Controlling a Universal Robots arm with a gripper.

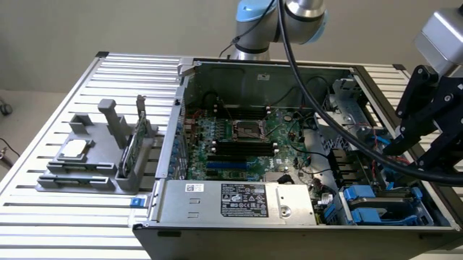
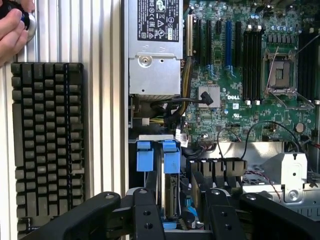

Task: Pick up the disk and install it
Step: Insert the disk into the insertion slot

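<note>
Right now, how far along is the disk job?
Done: nothing I can confirm. The disk stands on edge in a bay of the computer, blue tabs showing; whether it is seated there, I cannot tell. In hand: nothing, the claw hangs open over the disk. Left: no grip on the disk yet.

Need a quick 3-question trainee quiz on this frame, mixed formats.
1. True or false: the silver chip sits in the grey fixture outside the computer case.
2. The end effector hangs above: A) the silver chip, B) the blue-framed disk in its bay, C) the grey fixture.
3. In the wrist view, what lies on the slatted table beside the computer case?
Key: 1 true; 2 B; 3 a keyboard.
</note>
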